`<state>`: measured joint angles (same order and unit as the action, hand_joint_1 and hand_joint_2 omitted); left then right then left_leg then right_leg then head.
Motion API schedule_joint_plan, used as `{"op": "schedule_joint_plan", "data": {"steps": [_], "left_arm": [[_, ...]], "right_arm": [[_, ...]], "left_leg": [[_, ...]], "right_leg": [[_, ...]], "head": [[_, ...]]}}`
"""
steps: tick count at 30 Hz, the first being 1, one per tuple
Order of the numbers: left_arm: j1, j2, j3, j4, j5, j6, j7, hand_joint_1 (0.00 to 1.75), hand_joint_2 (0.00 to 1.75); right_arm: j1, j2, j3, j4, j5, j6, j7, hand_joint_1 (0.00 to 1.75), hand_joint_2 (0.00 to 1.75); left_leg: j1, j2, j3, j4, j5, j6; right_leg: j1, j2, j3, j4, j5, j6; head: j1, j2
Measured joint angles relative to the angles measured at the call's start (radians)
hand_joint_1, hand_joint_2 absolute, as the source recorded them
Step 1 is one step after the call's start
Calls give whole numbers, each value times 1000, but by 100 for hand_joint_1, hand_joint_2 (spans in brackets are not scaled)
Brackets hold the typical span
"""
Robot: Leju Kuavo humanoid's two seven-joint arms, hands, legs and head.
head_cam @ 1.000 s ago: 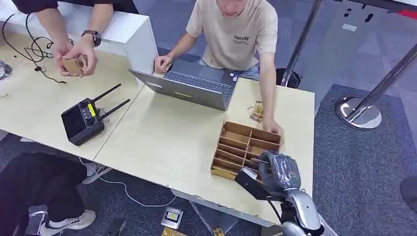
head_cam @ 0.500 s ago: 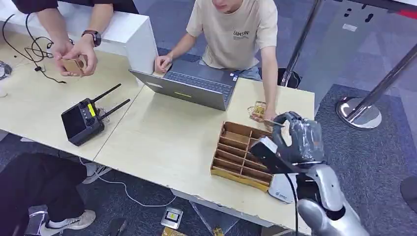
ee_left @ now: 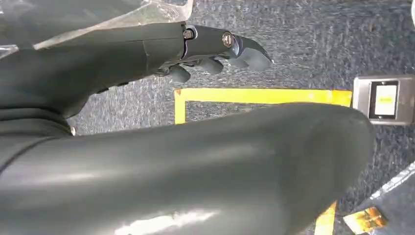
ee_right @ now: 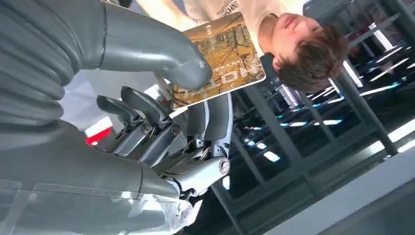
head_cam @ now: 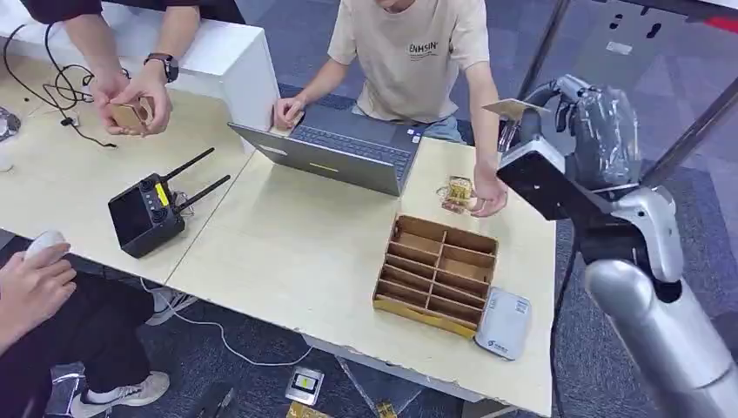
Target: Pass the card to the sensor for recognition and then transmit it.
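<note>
The right hand (head_cam: pixel 574 109) is raised high above the counter (head_cam: pixel 296 244), pinching the card (ee_right: pixel 220 58) between thumb and fingers. The grey sensor (head_cam: pixel 503 324) lies on the counter, just beside the wooden divider tray (head_cam: pixel 435 272). The left hand (ee_left: pixel 215 54) hangs over the carpet w/ fingers apart, probably holding nothing.

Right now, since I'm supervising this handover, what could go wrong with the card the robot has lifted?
1. The right robot hand pinches the thin brown printed card only near one edge between thumb and fingers, so it may slip or twist loose.
2. The seated person's hand rests beside the brown divided wooden tray, under the raised arm's likely route down.
3. The flat grey sensor pad lies at the table's near edge, so a hard tap might nudge it off.
</note>
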<state>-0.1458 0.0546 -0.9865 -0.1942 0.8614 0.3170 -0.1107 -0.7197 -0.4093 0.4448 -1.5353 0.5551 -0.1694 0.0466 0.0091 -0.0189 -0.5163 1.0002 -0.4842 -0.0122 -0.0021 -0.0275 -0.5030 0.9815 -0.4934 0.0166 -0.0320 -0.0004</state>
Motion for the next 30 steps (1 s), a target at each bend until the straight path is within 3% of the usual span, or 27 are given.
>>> {"op": "schedule_joint_plan", "data": {"steps": [9, 13, 16, 20, 30], "left_arm": [[-31, -12, -21, 0, -14, -6, 12, 0, 0], [-32, -13, -22, 0, -17, -6, 16, 0, 0], [-31, -13, -23, 0, -18, -6, 26, 0, 0], [-29, -12, -26, 0, -21, -12, 27, 0, 0], [-25, -11, -43, 0, -47, -23, 23, 0, 0]], "right_arm": [[-171, 4, 18, 376, -60, 45, -69, 175, 175], [-207, 7, 52, 510, 19, 59, -63, 175, 175], [-229, 8, 101, 585, 163, 75, -45, 175, 175], [-250, 10, 191, 646, 320, 117, -34, 175, 175], [-255, 14, 282, 704, 324, 134, -29, 175, 175]], "left_leg": [[0, -1, -1, 0, 0, 0], [0, -1, -1, 0, -1, 0], [0, -1, -2, 0, -1, 0], [0, -1, -2, 0, -1, 0], [0, -1, -1, 0, -1, 0]], "right_leg": [[0, -1, 0, 0, 0, 0], [0, -1, -1, 0, 0, 0], [0, -1, -1, 0, 0, 0], [0, -1, -1, 0, 0, 0], [0, -1, -1, 0, 0, 0]], "head": [[1, 0], [1, 0], [0, 0], [0, 0], [1, 0]]}}
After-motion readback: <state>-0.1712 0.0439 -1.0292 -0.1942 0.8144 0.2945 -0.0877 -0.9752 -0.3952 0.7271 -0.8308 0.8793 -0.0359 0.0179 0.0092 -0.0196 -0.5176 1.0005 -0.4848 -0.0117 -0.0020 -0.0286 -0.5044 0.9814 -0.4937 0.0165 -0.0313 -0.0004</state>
